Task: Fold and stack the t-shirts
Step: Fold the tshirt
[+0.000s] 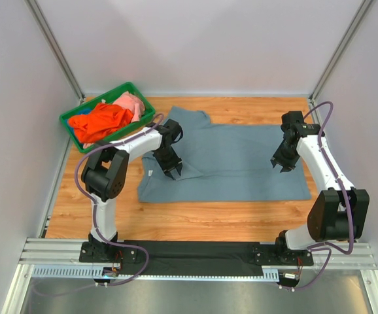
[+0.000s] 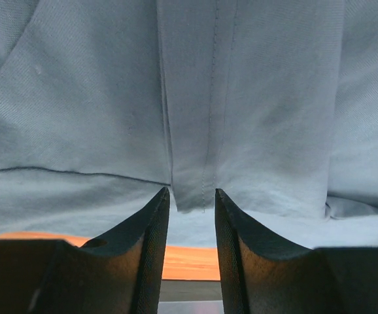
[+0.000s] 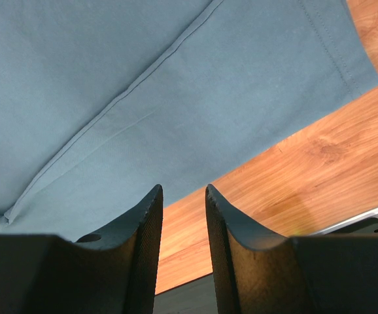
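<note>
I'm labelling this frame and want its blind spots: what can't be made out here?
Top view: the part of the grey-blue t-shirt under the left tool, hidden by it.
Top view: whatever lies in the green bin beneath the orange t-shirt and pink t-shirt, which cover it.
Left wrist view: whether the tool's fingertips touch the fold, too close to tell.

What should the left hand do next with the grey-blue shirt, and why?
Probably close the left hand on the raised fold of the grey-blue t-shirt. In the left wrist view its fingers stand apart with that seamed fold right at their tips, not yet pinched, so closing looks like the way to get a grip for folding.
</note>
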Action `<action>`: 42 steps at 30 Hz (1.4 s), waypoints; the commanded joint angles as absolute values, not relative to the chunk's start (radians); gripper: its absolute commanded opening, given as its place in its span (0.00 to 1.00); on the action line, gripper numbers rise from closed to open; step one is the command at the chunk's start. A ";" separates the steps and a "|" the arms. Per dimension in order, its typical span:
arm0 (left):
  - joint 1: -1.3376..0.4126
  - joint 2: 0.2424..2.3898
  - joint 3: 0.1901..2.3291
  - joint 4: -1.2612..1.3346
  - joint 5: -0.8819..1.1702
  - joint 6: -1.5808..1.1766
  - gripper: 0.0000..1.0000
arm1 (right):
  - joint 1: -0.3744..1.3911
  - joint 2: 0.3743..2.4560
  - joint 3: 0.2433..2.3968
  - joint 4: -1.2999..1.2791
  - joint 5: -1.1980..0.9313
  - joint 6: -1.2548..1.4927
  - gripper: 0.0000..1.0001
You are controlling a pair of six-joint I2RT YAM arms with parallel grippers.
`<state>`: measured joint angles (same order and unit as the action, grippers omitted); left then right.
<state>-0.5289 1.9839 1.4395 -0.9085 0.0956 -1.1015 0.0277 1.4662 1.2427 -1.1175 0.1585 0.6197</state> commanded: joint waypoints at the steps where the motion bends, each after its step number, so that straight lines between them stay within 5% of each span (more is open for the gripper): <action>1: -0.532 1.985 1.453 -0.919 0.087 -1.129 0.41 | 0.029 1.462 1.272 -1.098 0.183 0.601 0.34; 8: -0.535 1.982 1.417 -0.873 0.092 -1.150 0.35 | 0.031 1.459 1.262 -1.097 0.181 0.600 0.34; 18: -0.554 1.953 1.476 -0.857 0.066 -1.120 0.01 | 0.029 1.434 1.247 -1.094 0.181 0.606 0.34; 42: -0.601 2.127 1.821 -0.654 0.083 -0.804 0.00 | 0.028 1.457 1.250 -1.080 0.184 0.592 0.34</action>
<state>-0.5999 2.1101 1.7618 -0.7288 0.0536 -0.8825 0.0277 1.4647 1.2407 -1.1137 0.1665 0.6071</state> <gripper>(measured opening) 0.006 0.338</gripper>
